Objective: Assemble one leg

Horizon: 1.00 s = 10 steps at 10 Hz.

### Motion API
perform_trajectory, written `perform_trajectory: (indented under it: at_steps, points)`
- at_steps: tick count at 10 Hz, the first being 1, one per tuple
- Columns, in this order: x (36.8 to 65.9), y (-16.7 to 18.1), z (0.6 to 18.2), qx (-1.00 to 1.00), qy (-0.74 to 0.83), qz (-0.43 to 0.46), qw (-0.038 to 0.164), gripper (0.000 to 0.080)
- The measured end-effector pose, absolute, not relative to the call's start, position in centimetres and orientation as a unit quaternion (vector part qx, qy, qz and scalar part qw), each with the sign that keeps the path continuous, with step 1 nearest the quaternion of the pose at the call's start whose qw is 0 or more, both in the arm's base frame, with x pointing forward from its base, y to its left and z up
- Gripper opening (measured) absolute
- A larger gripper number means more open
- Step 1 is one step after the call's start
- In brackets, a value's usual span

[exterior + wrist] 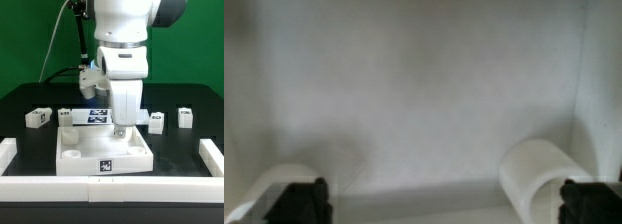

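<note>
Inspection of the black tabletop: all parts lie on it. The robot arm stands over its middle. The white tray lies centrally, toward the near edge. A white rail borders that edge and turns up at both near corners. The marker board lies just behind the tray.

Four small blocks lie in a row across the middle:
- The leg lies just beside the tray, on the exterior view's right.
- A second leg lies nearer that side edge.
- A third leg and a fourth leg lie toward the opposite edge.

The gripper hangs low over the tray. Its fingertips are apart, with nothing between them.
</note>
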<state>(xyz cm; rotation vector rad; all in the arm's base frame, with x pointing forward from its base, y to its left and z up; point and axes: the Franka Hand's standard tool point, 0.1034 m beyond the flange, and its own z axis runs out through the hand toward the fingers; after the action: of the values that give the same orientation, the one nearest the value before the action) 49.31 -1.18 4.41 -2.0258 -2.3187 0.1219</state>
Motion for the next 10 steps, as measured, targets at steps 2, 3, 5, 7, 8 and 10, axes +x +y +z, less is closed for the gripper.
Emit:
perform_trajectory:
  at_steps: [2,3,5,7,8,10]
  points:
    - [47.4,-2.0,3.8,-0.632,-0.773,0.039,0.036,0.065]
    - [46.8,-2.4,3.6,-0.631,-0.773,0.041,0.04,0.065]
    - [45.9,-3.1,3.0,-0.637,-0.768,0.045,0.047,0.065]
    - [45.0,-3.6,1.7,-0.642,-0.763,0.051,0.058,0.065]
    - [44.6,-3.6,1.1,-0.643,-0.762,0.054,0.063,0.065]
    - [44.9,-3.4,1.1,-0.644,-0.761,0.05,0.06,0.0649]
